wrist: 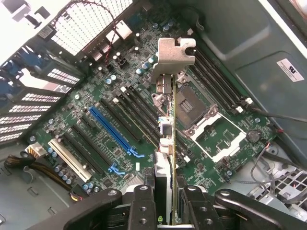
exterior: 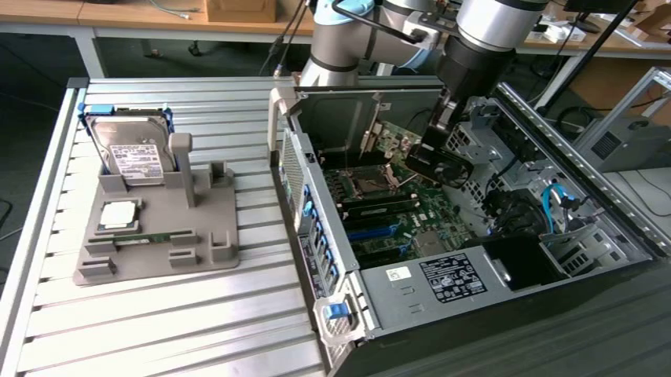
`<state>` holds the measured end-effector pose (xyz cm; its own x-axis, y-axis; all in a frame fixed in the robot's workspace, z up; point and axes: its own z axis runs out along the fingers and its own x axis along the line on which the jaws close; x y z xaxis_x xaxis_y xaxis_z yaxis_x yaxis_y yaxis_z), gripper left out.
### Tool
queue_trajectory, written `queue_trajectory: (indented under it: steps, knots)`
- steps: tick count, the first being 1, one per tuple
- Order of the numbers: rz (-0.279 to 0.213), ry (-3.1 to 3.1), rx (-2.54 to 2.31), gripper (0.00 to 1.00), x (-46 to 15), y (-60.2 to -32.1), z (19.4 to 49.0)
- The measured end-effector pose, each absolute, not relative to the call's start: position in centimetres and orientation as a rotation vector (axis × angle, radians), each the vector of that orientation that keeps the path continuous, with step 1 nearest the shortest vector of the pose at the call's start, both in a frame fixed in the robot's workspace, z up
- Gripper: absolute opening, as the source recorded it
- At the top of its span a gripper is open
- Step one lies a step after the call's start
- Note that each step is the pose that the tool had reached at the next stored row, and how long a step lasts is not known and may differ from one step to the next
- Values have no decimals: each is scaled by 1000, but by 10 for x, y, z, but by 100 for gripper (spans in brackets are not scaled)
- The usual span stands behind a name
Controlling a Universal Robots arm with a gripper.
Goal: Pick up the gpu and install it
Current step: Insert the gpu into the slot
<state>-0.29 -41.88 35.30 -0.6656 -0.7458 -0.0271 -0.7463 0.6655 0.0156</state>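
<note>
Clearly the claw [wrist: 168, 208] is clamped on the gpu [wrist: 172, 110], one finger on each face, inside the open computer case [exterior: 346, 110], over the motherboard [wrist: 230, 139]. The card stands on its edge. Its long axis runs straight away from the claw, with the silver bracket [wrist: 175, 51] at the far end. I count one gpu and one claw; one hard drive [exterior: 134, 153] stands well apart on the grey holder [exterior: 157, 251].

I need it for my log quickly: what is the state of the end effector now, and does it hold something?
End effector: closed, holding the gpu edge-on over the motherboard.
</note>
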Motion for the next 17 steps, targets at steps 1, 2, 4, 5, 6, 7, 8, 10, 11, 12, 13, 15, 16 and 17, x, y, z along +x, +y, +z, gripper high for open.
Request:
queue_trajectory:
  steps: [1,2,4,5,6,7,8,10,11,12,13,15,16,17]
  knots:
    - [40,2847,-1284,27,-3,-419,353]
    - [40,2842,-1294,27,-3,-419,353]
    - [40,2834,-1312,27,-3,-419,353]
    - [40,2832,-1318,27,-3,-419,353]
    - [40,2829,-1325,27,-3,-419,353]
    - [40,2825,-1333,27,-3,-419,353]
    - [40,2822,-1339,27,-3,-419,353]
    - [40,2815,-1354,27,-3,-419,353]
    - [40,2812,-1361,27,-3,-419,353]
    - [40,2808,-1369,27,-3,-419,353]
    - [40,2805,-1375,27,-3,-419,353]
    - [41,2797,-1391,27,-3,-419,353]
    - [41,2793,-1400,27,-3,-419,353]
    - [41,2788,-1410,27,-3,-419,353]
